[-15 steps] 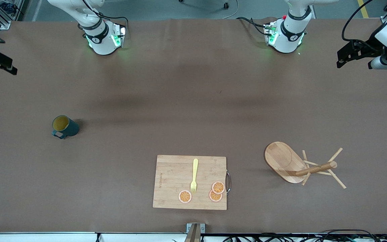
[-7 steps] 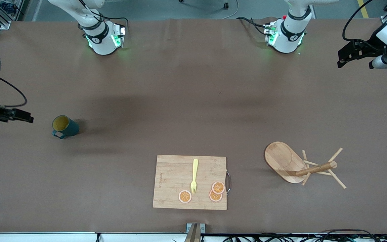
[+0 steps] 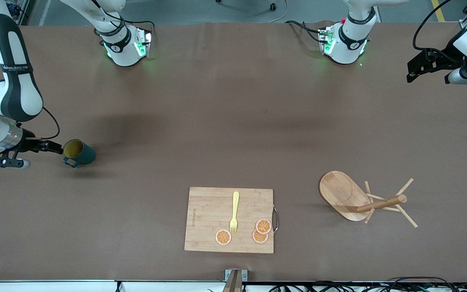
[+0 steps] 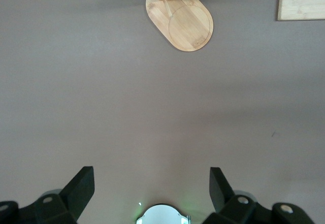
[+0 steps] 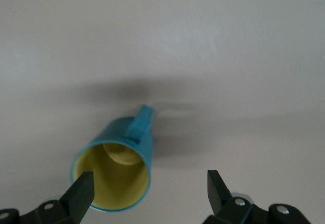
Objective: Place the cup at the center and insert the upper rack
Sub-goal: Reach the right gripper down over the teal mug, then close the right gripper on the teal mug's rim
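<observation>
Right claw (image 3: 57,149) spread wide beside cup (image 3: 78,153) at right arm's end of bench, left claw (image 4: 151,189) waiting spread too, so we shd straddle rim squarely w/o tipping before closing.

The cup (image 3: 79,153) is showing dark teal outside and mustard yellow inside. Beside the light wooden board (image 3: 209,219), the mug tree (image 3: 353,197) is showing the same pale wood. On the board, a yellow fork (image 3: 234,212) and orange fruit slices (image 3: 260,230) are lying. The table (image 3: 233,121) is looking brown.
</observation>
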Available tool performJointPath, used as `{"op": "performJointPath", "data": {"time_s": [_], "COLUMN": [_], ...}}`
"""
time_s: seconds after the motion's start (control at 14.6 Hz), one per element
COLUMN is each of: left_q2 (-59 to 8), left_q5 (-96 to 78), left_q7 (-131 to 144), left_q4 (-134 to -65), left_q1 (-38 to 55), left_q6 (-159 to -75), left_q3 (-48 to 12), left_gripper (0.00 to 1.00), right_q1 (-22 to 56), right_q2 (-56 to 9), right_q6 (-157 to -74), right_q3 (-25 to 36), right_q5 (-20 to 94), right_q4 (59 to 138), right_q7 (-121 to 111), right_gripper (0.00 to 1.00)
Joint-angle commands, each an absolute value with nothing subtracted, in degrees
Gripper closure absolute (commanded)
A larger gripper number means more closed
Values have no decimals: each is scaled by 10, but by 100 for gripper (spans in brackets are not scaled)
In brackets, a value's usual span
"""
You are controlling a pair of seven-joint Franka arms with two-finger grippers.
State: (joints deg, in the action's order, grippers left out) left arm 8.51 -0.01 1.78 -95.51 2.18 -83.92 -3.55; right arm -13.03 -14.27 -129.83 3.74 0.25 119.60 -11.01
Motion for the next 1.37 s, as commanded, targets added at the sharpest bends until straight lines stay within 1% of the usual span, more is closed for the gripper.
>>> {"op": "performJointPath", "data": {"time_s": [0.0,0.14,0.21,0.34,0.41,0.48,0.55,0.62,0.69,0.75,0.89,1.1,1.3], "left_q2": [88,87,87,86,86,85,84,84,84,83,82,82,77], "left_q5": [-2,-2,-2,-2,-2,-2,-2,-2,-2,-2,-2,-2,-2], "left_q7": [11,11,11,11,11,11,11,11,11,11,11,16,18], "left_q4": [-954,-954,-954,-954,-954,-954,-954,-956,-956,-956,-957,-957,-957], "left_q1": [20,21,20,20,20,20,20,20,20,20,20,20,20], "left_q6": [-832,-833,-834,-834,-834,-834,-835,-836,-836,-836,-838,-838,-843], "left_q3": [-34,-35,-35,-35,-35,-35,-35,-35,-35,-35,-35,-35,-34], "left_gripper": [0,0,0,0,0,0,0,0,0,0,0,0,0], "right_q1": [-144,-145,-144,-145,-146,-148,-147,-147,-148,-149,-146,-132,-76], "right_q2": [-134,-136,-142,-161,-170,-178,-179,-178,-178,-178,-173,-144,-98], "right_q6": [-1342,-1383,-1399,-1418,-1430,-1433,-1429,-1426,-1422,-1421,-1413,-1368,-1321], "right_q3": [30,30,30,30,30,29,29,28,28,28,28,25,25], "right_q5": [1,2,2,2,2,2,2,2,4,9,24,59,65], "right_q4": [1242,1275,1284,1284,1284,1283,1283,1283,1281,1280,1280,1274,1275], "right_q7": [-116,-116,-116,-116,-116,-116,-114,-112,-111,-111,-110,-86,38], "right_gripper": [3,3,5,9,15,29,53,81,98,100,100,100,100]}}
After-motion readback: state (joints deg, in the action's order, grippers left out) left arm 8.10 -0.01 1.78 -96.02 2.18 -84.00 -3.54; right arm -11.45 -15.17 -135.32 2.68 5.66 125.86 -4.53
